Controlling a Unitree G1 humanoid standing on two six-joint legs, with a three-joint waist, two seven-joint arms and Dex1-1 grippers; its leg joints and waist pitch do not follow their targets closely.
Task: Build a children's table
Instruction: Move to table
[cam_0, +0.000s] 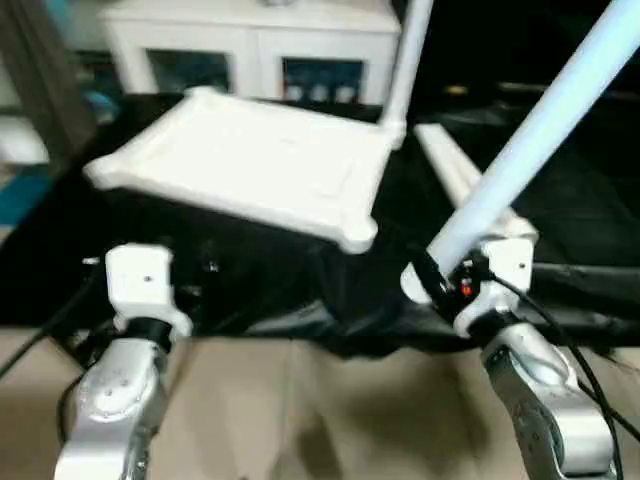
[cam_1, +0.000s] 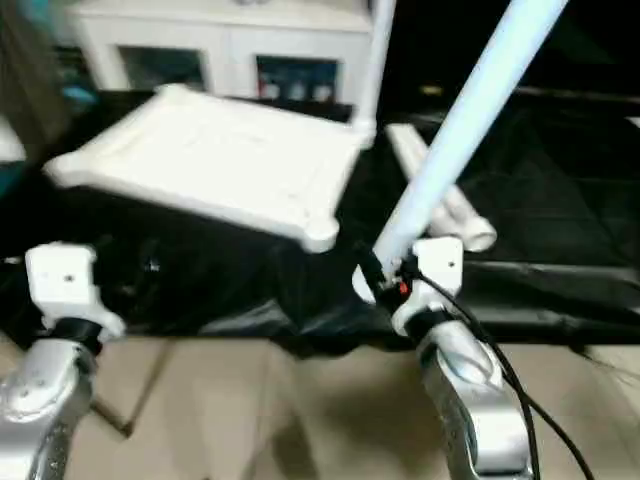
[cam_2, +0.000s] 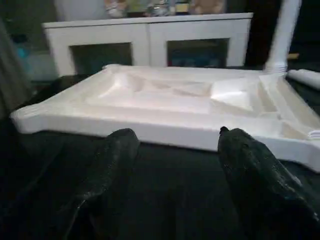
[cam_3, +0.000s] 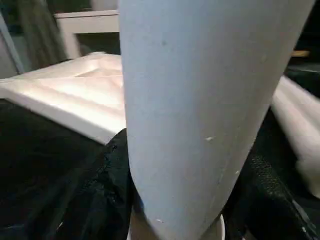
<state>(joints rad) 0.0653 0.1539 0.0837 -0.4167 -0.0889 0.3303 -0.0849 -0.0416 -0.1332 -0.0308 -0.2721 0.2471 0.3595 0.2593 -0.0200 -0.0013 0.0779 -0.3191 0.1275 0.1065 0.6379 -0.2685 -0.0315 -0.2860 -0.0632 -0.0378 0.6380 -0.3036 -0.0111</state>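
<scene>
**Leg in right hand, open socket ahead and to its left**

Black-draped worktop (cam_0: 560, 300) carried the tabletop (cam_0: 250, 160) upside down, ribbed side up, with a white cabinet (cam_0: 250, 40) behind it. One leg (cam_0: 405, 60) already stood upright in the tabletop's far corner on the right-hand side. Spare legs (cam_1: 440, 190) lay on the cloth just beyond that same edge, long axes running away from the robot.

Right hand (cam_0: 440, 275) was clenched on another leg (cam_0: 540, 130) near its lower end; the tube slanted up and away to the right, well off vertical. Nearest empty socket (cam_0: 355, 235) was the tabletop's near corner, just left of and beyond that hand. My read: the right arm was far the closer one, and the leg needed tipping upright over that corner before going down.

Left hand (cam_2: 175, 165) hung released, fingers (cam_2: 112, 165) apart and holding nothing, facing the tabletop's near long edge.
</scene>
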